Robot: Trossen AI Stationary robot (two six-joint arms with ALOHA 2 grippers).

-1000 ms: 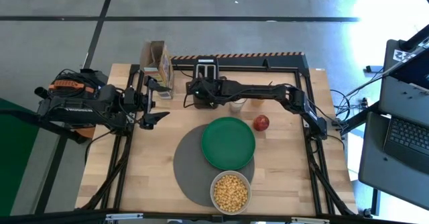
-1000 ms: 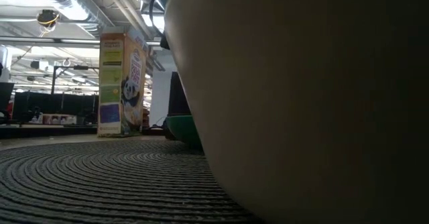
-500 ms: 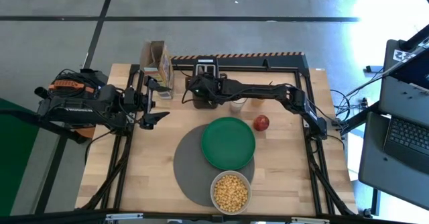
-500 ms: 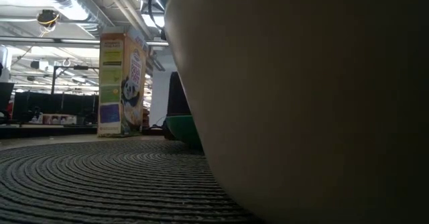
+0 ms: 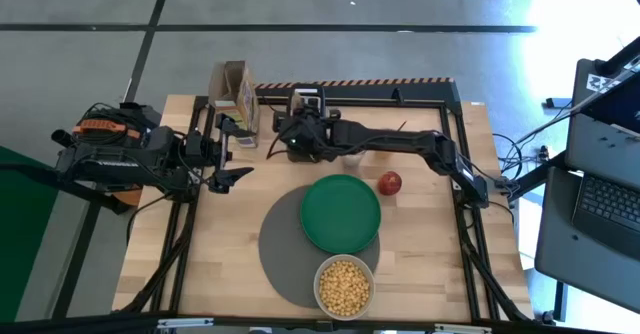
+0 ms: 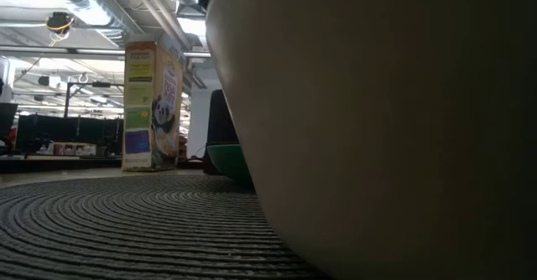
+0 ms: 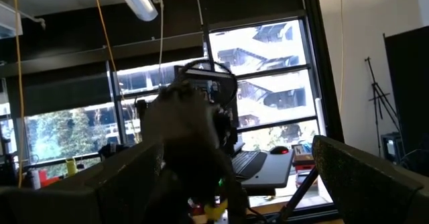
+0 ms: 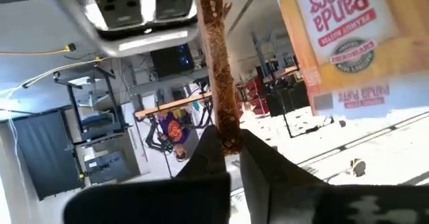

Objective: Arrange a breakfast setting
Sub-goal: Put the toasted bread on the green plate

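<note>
The right hand (image 5: 298, 142) reaches across the back of the desk (image 5: 230, 244) to the black toaster (image 5: 306, 109) at about twelve o'clock, and its wrist camera shows the two dark fingers (image 8: 213, 158) pinched tight on the lower edge of a brown toast slice (image 8: 216, 70), seen edge-on and standing upright between them. A cereal box (image 5: 237, 99) stands just left of the toaster, at roughly eleven o'clock; the same box shows in the low view (image 6: 153, 104) beyond the ribbed grey mat (image 6: 117, 225). The round grey mat (image 5: 277, 254) lies at the desk's centre with the green plate (image 5: 340, 212) resting on its upper right part and the pale bowl (image 5: 343, 285) of yellow cereal (image 5: 343, 284) on its six o'clock edge. A red apple (image 5: 389, 182) sits on the bare wood just right of the plate, at about two o'clock. The left hand (image 5: 226, 150) hangs off toward nine o'clock, its fingers spread and holding nothing.
</note>
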